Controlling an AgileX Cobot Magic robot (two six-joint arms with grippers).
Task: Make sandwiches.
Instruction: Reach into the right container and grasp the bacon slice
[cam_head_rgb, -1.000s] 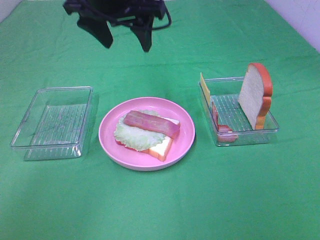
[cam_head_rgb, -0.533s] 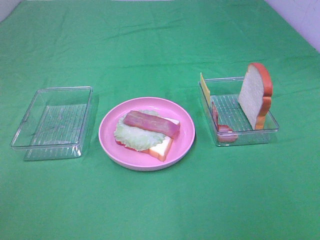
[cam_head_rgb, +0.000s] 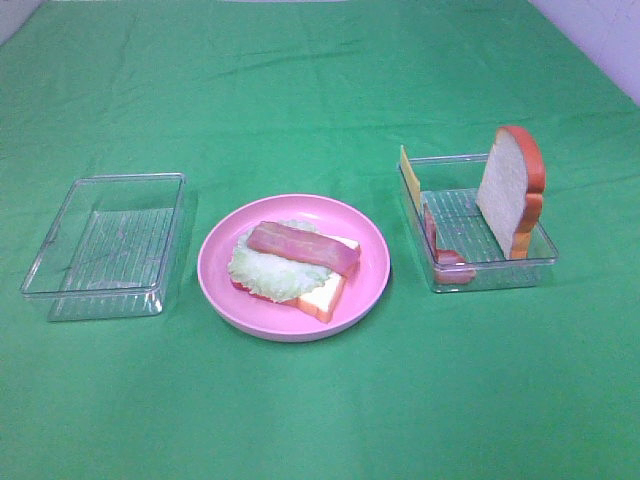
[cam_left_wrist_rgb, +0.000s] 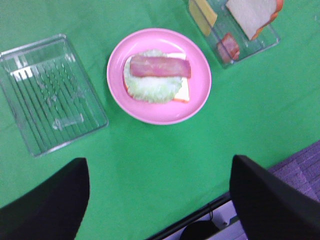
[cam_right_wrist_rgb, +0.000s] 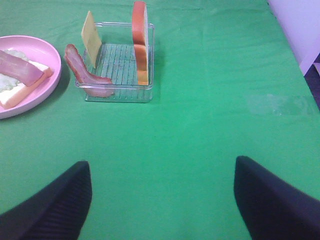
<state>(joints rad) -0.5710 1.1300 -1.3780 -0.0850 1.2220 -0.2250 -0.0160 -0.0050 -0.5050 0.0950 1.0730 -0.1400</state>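
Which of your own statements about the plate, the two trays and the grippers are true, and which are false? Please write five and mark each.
1. A bacon strip lies on the lettuce on the pink plate. True.
2. A bread slice stands upright in the right tray. True.
3. The cheese square lies on the pink plate. False: it leans against a wall of the right tray.
4. The left tray holds bacon. False: no food shows in it.
5. The left gripper and the right gripper are shut. False: both are open and hold nothing.
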